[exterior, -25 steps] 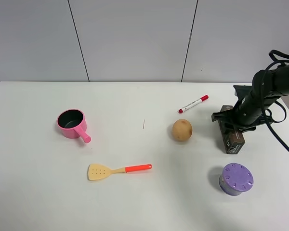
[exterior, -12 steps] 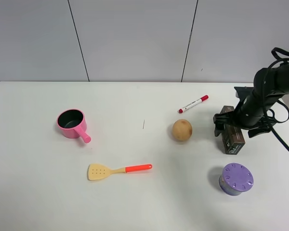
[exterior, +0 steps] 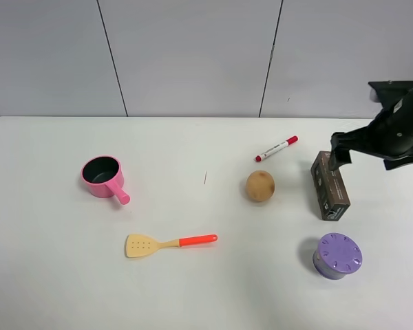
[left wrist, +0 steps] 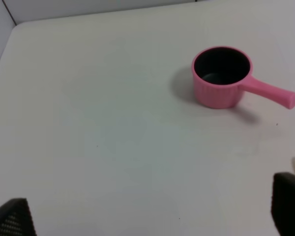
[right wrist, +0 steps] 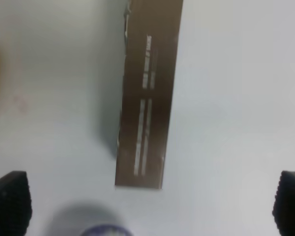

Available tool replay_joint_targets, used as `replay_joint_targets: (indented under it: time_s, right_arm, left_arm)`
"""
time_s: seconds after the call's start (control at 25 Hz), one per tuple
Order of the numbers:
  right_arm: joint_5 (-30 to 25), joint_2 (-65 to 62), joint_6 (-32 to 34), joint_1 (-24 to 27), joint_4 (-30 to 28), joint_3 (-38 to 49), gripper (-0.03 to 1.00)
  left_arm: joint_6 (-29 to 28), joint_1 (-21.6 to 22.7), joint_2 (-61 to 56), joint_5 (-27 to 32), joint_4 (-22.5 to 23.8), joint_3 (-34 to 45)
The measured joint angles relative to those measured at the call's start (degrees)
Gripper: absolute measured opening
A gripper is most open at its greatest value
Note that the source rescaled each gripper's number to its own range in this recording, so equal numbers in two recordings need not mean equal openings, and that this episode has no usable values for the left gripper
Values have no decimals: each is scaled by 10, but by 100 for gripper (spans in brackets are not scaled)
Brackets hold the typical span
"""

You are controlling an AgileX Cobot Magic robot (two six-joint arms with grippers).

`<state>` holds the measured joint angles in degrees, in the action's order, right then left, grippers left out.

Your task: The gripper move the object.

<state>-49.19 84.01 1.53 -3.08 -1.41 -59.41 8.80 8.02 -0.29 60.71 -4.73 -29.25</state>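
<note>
right of the potato (exterior: 260, 185), near it but not touching, the dark brown carton (exterior: 329, 185) lies flat on the white tabletop (exterior: 193, 289), one short end pointing toward the back wall. the right claw (right wrist: 150, 202) hangs raised, further right of the potato and a little behind it. its fingers are spread wide and grip nothing, and the carton's white print shows between them. just behind the potato lies a red-capped marker (exterior: 276, 148). forward and right of the potato sits a purple lidded tub (exterior: 337, 255). far to the potato's left stands a pink pot (exterior: 102, 176). the left claw (left wrist: 148, 214), likewise spread apart and holding nothing, looks down on that pot.
</note>
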Motion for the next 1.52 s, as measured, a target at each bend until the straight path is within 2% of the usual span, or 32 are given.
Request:
replay_joint_targets:
  time_s: [0.44,0.68,0.84,1.04,1.16,1.52]
  right_arm:
    - [-111,-213,-15,0,0,-2,100]
    - [-199,-266,-18,0,1,-87,100]
    - [-201,-292,-19,0,10,-132,100]
    - [-203,-353,-20,0,6,-122,100]
    - [-203,-399,-20,0,-17,-92,100]
    - [-203,-567,-20,0,-28,61,100]
  left_arm:
    - [0,0,0,0,0,0]
    - [0,0,0,0,0,0]
    - [0,0,0,0,0,0]
    - [0,0,0,0,0,0]
    - [0,0,0,0,0,0]
    - [0,0,0,0,0,0]
